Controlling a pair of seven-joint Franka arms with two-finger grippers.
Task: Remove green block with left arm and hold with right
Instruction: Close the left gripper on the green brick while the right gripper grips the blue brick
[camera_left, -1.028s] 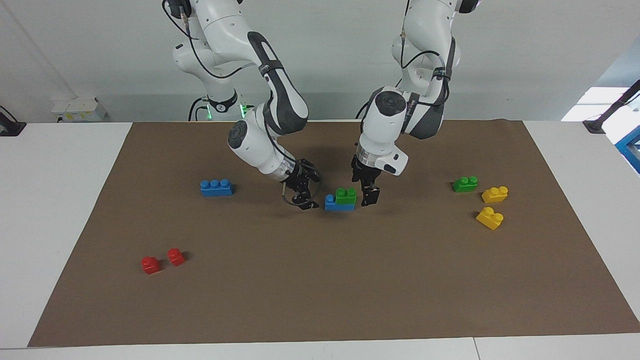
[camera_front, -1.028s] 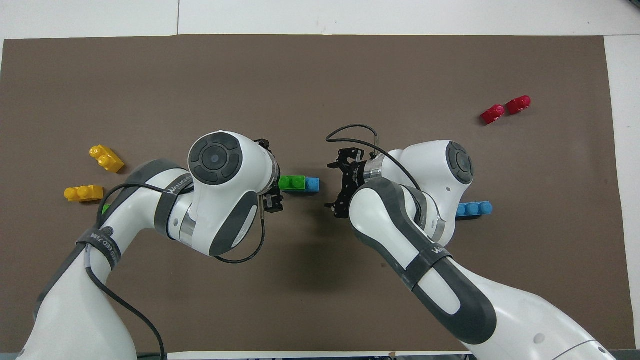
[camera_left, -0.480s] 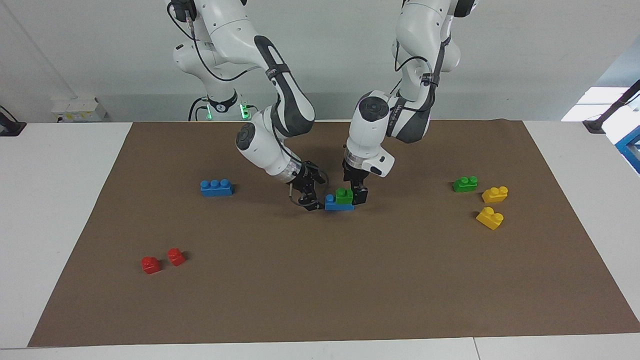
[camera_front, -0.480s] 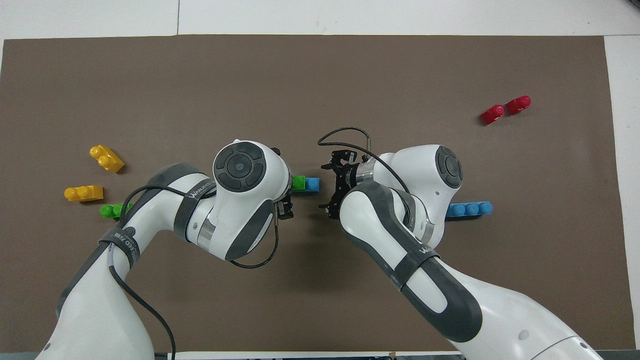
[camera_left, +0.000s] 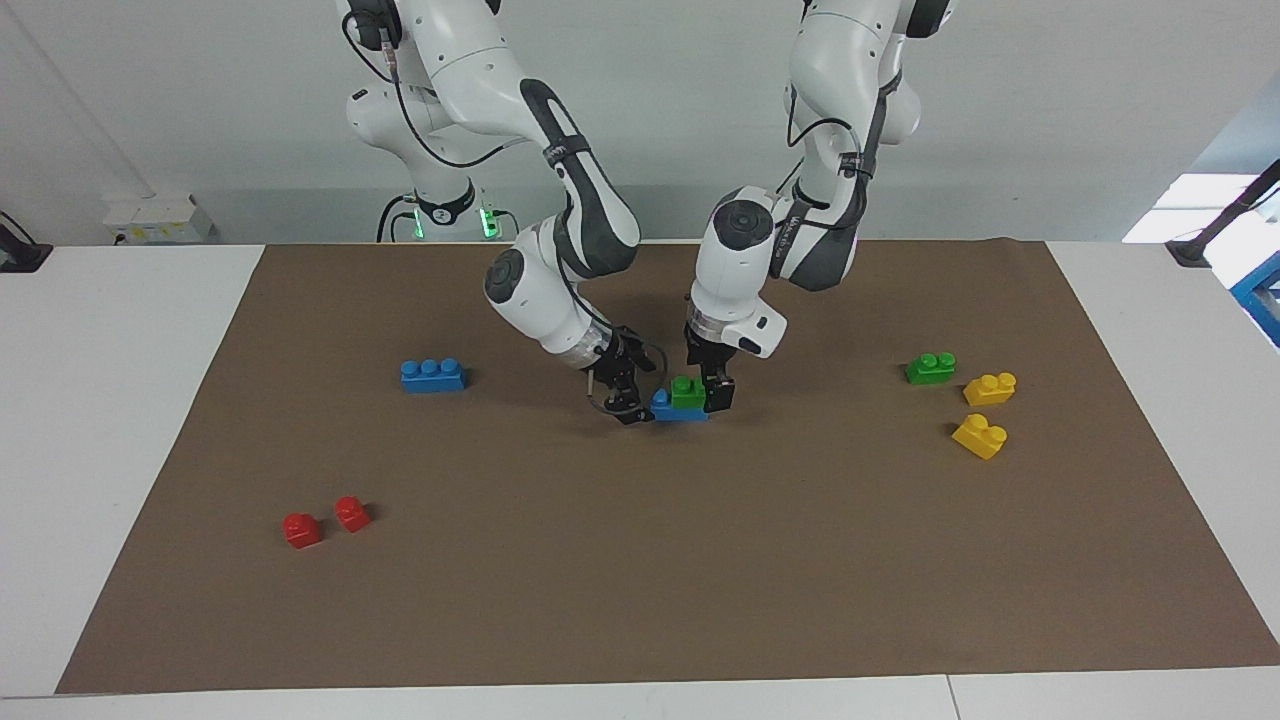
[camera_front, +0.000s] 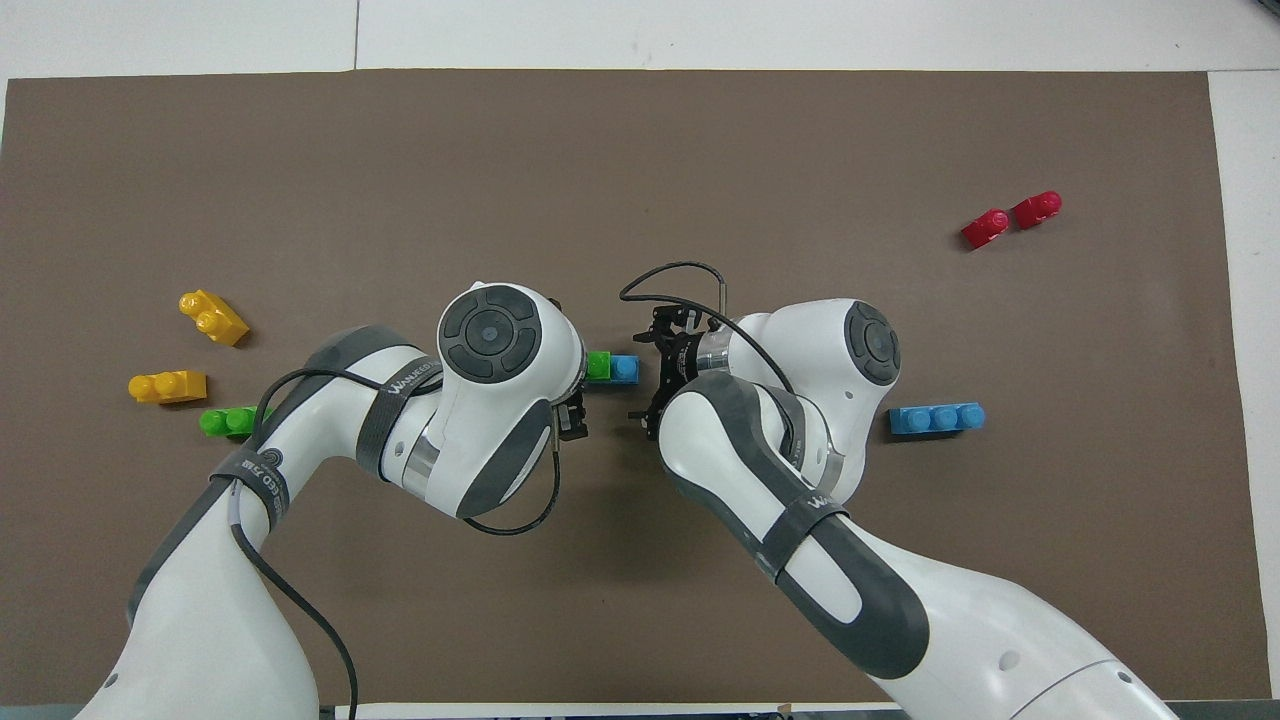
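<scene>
The green block (camera_left: 687, 390) is stacked on a blue brick (camera_left: 677, 409) in the middle of the mat. My left gripper (camera_left: 708, 390) is down at the block's end toward the left arm's side, open; I cannot tell whether it touches. In the overhead view the left wrist covers most of the green block (camera_front: 598, 365), with one end of the blue brick (camera_front: 625, 369) showing. My right gripper (camera_left: 628, 398), the one with the wire loop, hangs open beside the blue brick's end toward the right arm's side, holding nothing.
A second green brick (camera_left: 930, 368) and two yellow bricks (camera_left: 990, 388) (camera_left: 980, 436) lie toward the left arm's end. A loose blue three-stud brick (camera_left: 432, 375) and two red pieces (camera_left: 301, 530) (camera_left: 352, 513) lie toward the right arm's end.
Both grippers have closed in on the stacked bricks. The left one dropped down against the green block, and the right one slid up to the blue brick's end. The bricks have not moved.
</scene>
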